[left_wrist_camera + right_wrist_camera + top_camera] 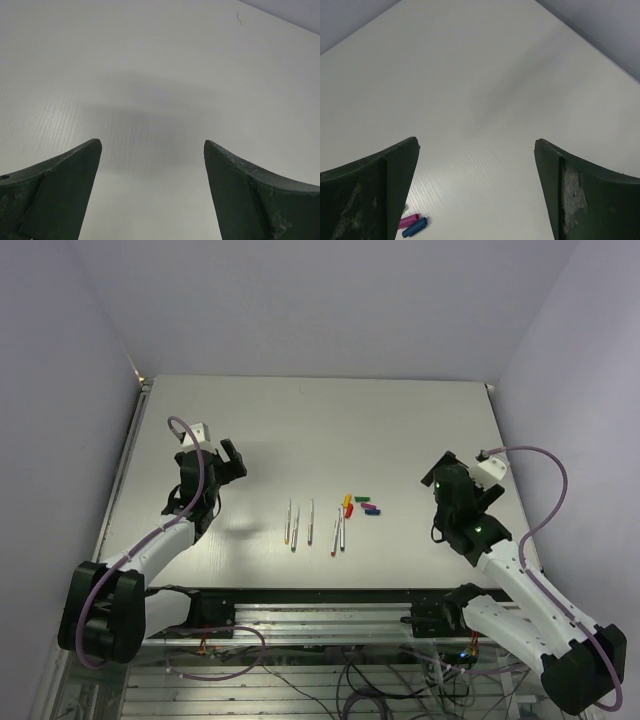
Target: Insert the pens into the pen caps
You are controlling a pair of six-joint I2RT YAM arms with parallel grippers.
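Top view, pens (311,523): five thin pale barrels lie side by side on the table (400,420), near its front middle. They point roughly front to back, and all are uncapped.
Top view, pen caps (362,504): a small loose cluster of yellow, green, purple, red and blue sits just right of the rightmost pens. The yellow and red ones lie closest to the pens.
Top view, left claw (230,462): raised above the table, well left of the pens, carrying nothing.
Top view, right claw (445,472): raised above the table, right of the pen caps, carrying nothing.
Left wrist view, left claw (152,150): released, with its two dark fingers (60,190) spread wide. Only bare table and a soft shadow show between them.
Right wrist view, right claw (476,147): released, with its fingers (585,190) wide apart and only table between them.
Right wrist view, purple cap (409,220): lying on the table at lower left, just beside the left finger.
Right wrist view, blue cap (415,227): right against the purple cap; whether they touch I cannot tell.
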